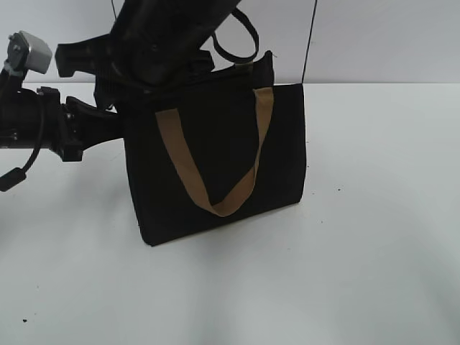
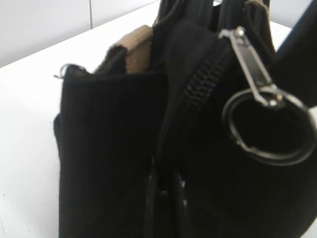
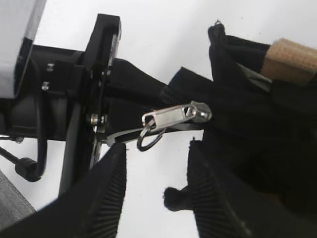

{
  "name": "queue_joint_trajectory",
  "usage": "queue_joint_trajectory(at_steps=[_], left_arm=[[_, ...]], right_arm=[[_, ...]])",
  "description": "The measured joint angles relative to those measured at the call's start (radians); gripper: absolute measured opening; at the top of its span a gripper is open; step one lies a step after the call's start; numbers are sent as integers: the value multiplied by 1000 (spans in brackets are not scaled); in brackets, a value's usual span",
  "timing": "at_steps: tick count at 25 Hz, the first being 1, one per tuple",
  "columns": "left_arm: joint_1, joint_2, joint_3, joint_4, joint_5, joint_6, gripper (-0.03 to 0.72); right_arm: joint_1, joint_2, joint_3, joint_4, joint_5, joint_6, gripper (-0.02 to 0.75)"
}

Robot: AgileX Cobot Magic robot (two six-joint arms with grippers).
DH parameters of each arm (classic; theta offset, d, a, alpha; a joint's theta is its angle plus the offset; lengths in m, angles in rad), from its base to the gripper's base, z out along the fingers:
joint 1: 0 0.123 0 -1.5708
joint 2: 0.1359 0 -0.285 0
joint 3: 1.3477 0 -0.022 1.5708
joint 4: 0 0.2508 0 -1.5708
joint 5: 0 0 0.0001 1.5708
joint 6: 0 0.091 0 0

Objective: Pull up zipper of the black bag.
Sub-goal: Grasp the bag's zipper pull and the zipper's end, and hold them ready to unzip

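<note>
Right jaws spread below the zipper [image 3: 176, 115]; left jaws pinch the black bag [image 1: 215, 158] (contact hidden).

Arms matte blk w/ blk cabling, silver screws on left end effector [image 3: 101, 106], ribbed blk pads on right end effector [image 3: 156, 191], grey box cam [image 1: 30, 52] on left wrist.

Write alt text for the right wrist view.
A silvery zipper pull with a small ring hangs at the black bag's edge, just beyond the open right pincer. The left pincer clamps the bag's fabric at left, over a white table.
</note>
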Motion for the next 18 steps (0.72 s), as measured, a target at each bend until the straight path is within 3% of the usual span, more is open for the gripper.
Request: queue_joint_trajectory(at_steps=[18], left_arm=[[0,0,0,0,2,0,34]], right_arm=[[0,37,-1,-15,-75,31,314]])
